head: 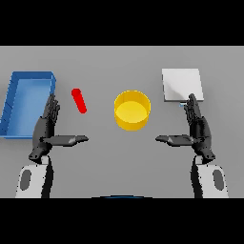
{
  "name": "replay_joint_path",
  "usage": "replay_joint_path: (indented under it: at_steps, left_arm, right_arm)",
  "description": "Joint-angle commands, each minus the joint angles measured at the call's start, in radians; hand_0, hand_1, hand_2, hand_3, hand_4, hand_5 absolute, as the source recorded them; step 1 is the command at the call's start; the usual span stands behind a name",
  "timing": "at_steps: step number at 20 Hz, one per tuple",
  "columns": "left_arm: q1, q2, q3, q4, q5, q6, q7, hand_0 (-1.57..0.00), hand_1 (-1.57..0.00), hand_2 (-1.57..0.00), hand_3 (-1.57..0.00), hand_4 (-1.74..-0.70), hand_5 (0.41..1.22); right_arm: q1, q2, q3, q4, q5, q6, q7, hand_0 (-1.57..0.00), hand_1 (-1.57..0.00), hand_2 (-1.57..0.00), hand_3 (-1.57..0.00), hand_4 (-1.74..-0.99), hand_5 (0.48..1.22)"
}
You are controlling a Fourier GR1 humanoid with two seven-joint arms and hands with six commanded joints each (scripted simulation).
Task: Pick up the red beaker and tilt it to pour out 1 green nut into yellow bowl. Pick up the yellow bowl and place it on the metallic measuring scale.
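Observation:
The red beaker (79,100) stands upright as a thin red cylinder on the grey table, left of centre. A yellow bowl (132,110) stands in the middle, with no nut visible in it. At the back right lies the flat metallic measuring scale (181,85). My left hand (46,127) hovers left of the beaker, fingers straight and thumb pointing inward, holding nothing. My right hand (198,127) mirrors it just in front of the scale, open and apart from the bowl.
A blue tray (27,102) with raised walls sits at the far left, right behind my left hand. Bare table (122,157) lies between the two hands in front of the bowl.

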Motion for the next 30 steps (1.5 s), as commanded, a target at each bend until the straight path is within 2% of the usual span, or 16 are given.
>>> replay_joint_path:
  at_steps: [1, 6, 7, 8, 10, 13, 16, 19, 21, 26, 28, 30]
  left_arm:
    - [-0.001, 0.002, 0.003, 0.001, 0.002, 0.0, 0.001, 0.0, 0.0, 0.0, 0.0, -1.09, 0.623]
    - [-0.011, 0.02, 0.019, 0.011, 0.018, -0.011, 0.002, 0.0, 0.0, 0.0, 0.0, -1.09, 0.623]
    - [0.04, 0.042, -0.009, -0.032, -0.022, -0.017, -0.039, 0.0, 0.0, 0.0, 0.0, -1.09, 0.623]
    - [0.075, 0.053, -0.034, -0.066, -0.061, -0.014, -0.058, 0.0, 0.0, 0.0, 0.0, -1.09, 0.62]
    - [0.096, 0.06, -0.063, -0.111, -0.101, -0.005, -0.027, 0.0, 0.0, 0.0, 0.0, -1.09, 0.615]
    - [0.102, 0.055, -0.083, -0.124, -0.131, 0.007, 0.009, 0.0, 0.0, 0.0, 0.0, -1.1, 0.616]
    - [0.061, 0.055, -0.081, -0.065, -0.157, 0.02, 0.017, 0.0, 0.0, 0.0, 0.0, -1.09, 0.612]
    - [0.0, 0.055, -0.075, 0.01, -0.168, 0.023, -0.023, 0.0, 0.0, 0.0, 0.0, -1.12, 0.627]
    - [-0.052, 0.048, -0.062, 0.083, -0.172, 0.032, -0.052, 0.0, 0.0, 0.0, 0.0, -1.14, 0.636]
    - [-0.205, 0.045, -0.018, 0.257, -0.177, 0.062, -0.054, 0.0, 0.0, 0.0, 0.0, -1.15, 0.63]
    - [-0.243, 0.043, -0.001, 0.318, -0.172, 0.069, -0.089, 0.0, 0.0, 0.0, 0.0, -1.16, 0.631]
    - [-0.296, 0.037, 0.018, 0.403, -0.166, 0.072, -0.12, 0.0, 0.0, 0.0, 0.0, -1.18, 0.635]
  right_arm:
    - [0.0, -0.001, -0.001, 0.0, -0.001, 0.0, 0.0, 0.0, 0.0, 0.0, 0.0, -1.128, 0.66]
    - [0.01, -0.016, -0.01, -0.004, -0.014, 0.014, -0.002, 0.0, 0.0, 0.0, 0.0, -1.128, 0.66]
    - [0.055, -0.035, 0.048, -0.048, 0.097, -0.012, -0.106, 0.0, 0.0, 0.0, 0.0, -1.128, 0.66]
    - [0.071, -0.052, 0.082, -0.066, 0.17, -0.027, -0.14, 0.0, 0.0, 0.0, 0.0, -1.128, 0.663]
    - [0.101, -0.054, 0.127, -0.102, 0.245, -0.044, -0.146, 0.0, 0.0, 0.0, 0.0, -1.126, 0.666]
    - [0.119, -0.056, 0.137, -0.121, 0.276, -0.059, -0.126, 0.0, 0.0, 0.0, 0.0, -1.112, 0.659]
    - [0.116, -0.056, 0.128, -0.125, 0.252, -0.049, -0.126, 0.0, 0.0, 0.0, 0.0, -1.123, 0.653]
    - [0.118, -0.051, 0.135, -0.14, 0.258, -0.05, -0.1, 0.0, 0.0, 0.0, 0.0, -1.143, 0.65]
    - [0.123, -0.044, 0.131, -0.147, 0.234, -0.041, -0.111, 0.0, 0.0, 0.0, 0.0, -1.171, 0.653]
    - [0.11, -0.054, 0.11, -0.129, 0.204, -0.026, -0.123, 0.0, 0.0, 0.0, 0.0, -1.222, 0.667]
    - [0.105, -0.057, 0.106, -0.13, 0.203, -0.027, -0.113, 0.0, 0.0, 0.0, 0.0, -1.23, 0.666]
    - [0.122, -0.052, 0.115, -0.136, 0.209, -0.027, -0.129, 0.0, 0.0, 0.0, 0.0, -1.239, 0.668]
